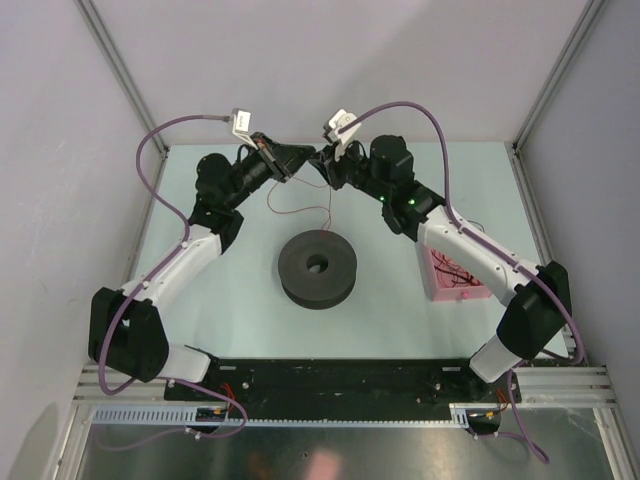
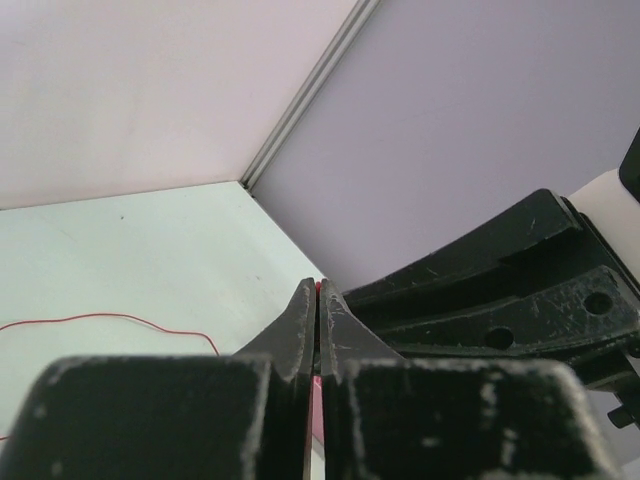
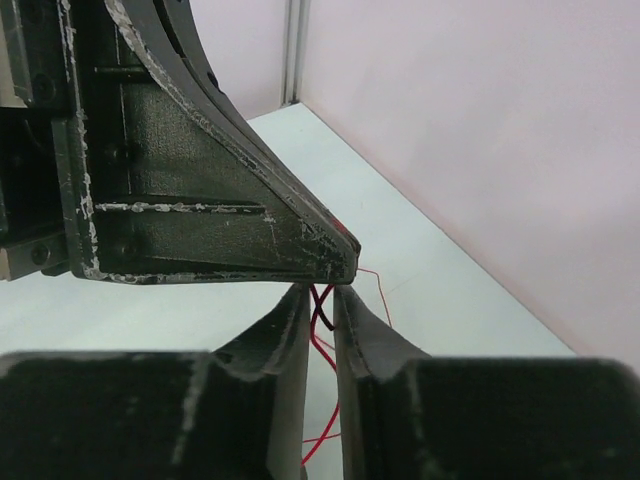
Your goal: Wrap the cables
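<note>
A black spool (image 1: 318, 266) lies flat in the middle of the table. My two grippers meet tip to tip above the far side of the table. My left gripper (image 1: 303, 157) is shut on a red cable (image 1: 300, 212), and a red speck shows at its tips (image 2: 319, 290). The cable hangs down in a loop toward the spool, and part of it lies on the table (image 2: 110, 318). My right gripper (image 1: 324, 166) has its jaws a narrow gap apart (image 3: 320, 292). Red and dark cables (image 3: 322, 345) run loosely through that gap.
A pink tray (image 1: 437, 285) with more red cables stands at the right, beside my right arm. Grey walls close the table's back and sides. The left gripper's finger (image 3: 200, 200) fills the top of the right wrist view.
</note>
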`<state>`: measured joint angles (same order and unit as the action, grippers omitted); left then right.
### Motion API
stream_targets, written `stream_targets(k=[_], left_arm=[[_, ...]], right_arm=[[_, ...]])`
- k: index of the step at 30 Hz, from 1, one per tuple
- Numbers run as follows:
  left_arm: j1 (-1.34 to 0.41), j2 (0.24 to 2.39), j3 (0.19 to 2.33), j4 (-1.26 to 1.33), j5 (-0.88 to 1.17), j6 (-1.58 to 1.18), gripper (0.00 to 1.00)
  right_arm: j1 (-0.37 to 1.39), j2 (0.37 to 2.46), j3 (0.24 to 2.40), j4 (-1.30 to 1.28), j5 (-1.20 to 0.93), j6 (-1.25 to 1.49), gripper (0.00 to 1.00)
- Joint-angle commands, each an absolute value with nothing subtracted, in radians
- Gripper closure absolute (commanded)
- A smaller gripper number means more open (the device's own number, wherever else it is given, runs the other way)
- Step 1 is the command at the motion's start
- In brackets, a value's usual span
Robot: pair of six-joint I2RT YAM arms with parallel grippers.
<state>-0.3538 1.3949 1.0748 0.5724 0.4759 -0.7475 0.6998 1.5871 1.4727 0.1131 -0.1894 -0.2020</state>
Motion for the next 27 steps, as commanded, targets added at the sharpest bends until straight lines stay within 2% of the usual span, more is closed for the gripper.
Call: stream_targets(k=[1,3,7,10,13,15,18,19,23,27], left_arm=[[-0.361,1.357,1.087,0.591,0.458,-0.717,1.00],[-0.360,1.358,1.086,0.591,0.456,-0.720,1.00],[-0.357,1.366,1.086,0.590,0.452,-0.738,0.97],[-0.338,1.372,1.089,0.583,0.462,-0.776,0.79],[-0.302,1.369,1.101,0.571,0.499,-0.786,0.68],[-0.275,1.356,1.103,0.555,0.519,-0.769,0.53],[-0.240,1.338,1.112,0.480,0.570,-0.683,0.12],[-0.231,1.332,1.126,0.418,0.591,-0.624,0.06],[-0.212,1.308,1.198,0.005,0.579,-0.282,0.01],[-0.136,1.232,1.089,-0.112,0.605,-0.169,0.01]], right_arm=[[0.680,1.598,1.524,0.173,-0.186,-0.185,0.87],[0.675,1.596,1.521,0.182,-0.203,-0.179,0.96],[0.660,1.591,1.511,0.195,-0.235,-0.163,1.00],[0.633,1.584,1.504,0.194,-0.262,-0.142,1.00],[0.596,1.576,1.501,0.183,-0.288,-0.124,1.00],[0.569,1.569,1.499,0.175,-0.307,-0.112,1.00],[0.527,1.557,1.498,0.157,-0.318,-0.108,1.00],[0.510,1.552,1.497,0.149,-0.320,-0.111,1.00],[0.420,1.525,1.496,0.126,-0.297,-0.127,1.00],[0.310,1.496,1.491,0.126,-0.251,-0.169,1.00]])
